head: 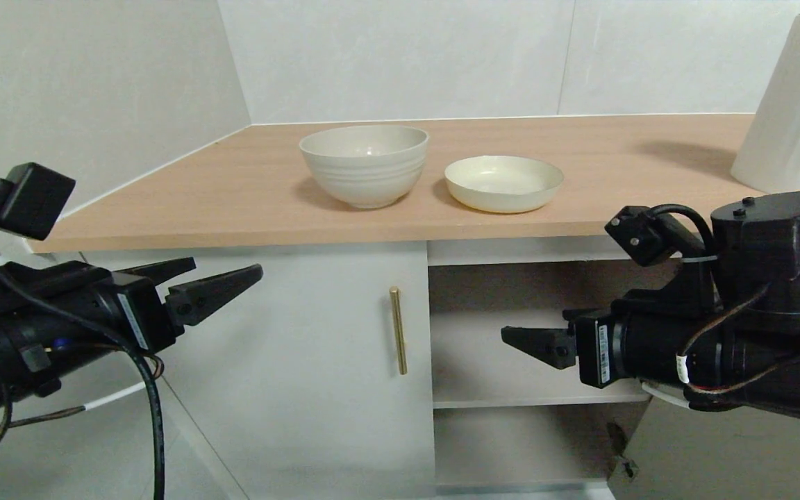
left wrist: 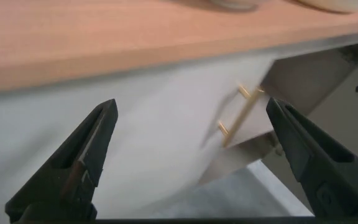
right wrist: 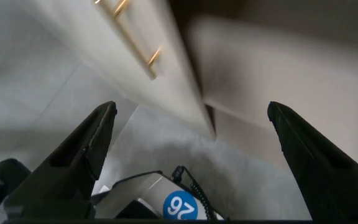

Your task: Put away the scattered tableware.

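Note:
A deep cream bowl (head: 364,163) and a shallow cream dish (head: 504,182) stand side by side on the wooden countertop (head: 233,194), near its front edge. Both grippers hang below the counter, in front of the white cabinet. My left gripper (head: 228,264) is open and holds nothing; it points at the shut left door (head: 303,361). My right gripper (head: 535,326) is open and holds nothing, level with the open right compartment (head: 511,347). In the left wrist view the left gripper (left wrist: 191,106) faces the door's gold handle (left wrist: 241,115). In the right wrist view the right gripper (right wrist: 191,106) spreads wide.
A gold bar handle (head: 398,340) runs upright at the shut door's right edge. A bare shelf (head: 532,401) divides the open compartment. A tall white conical object (head: 799,111) stands at the counter's right end. White walls close off the counter at the back and left.

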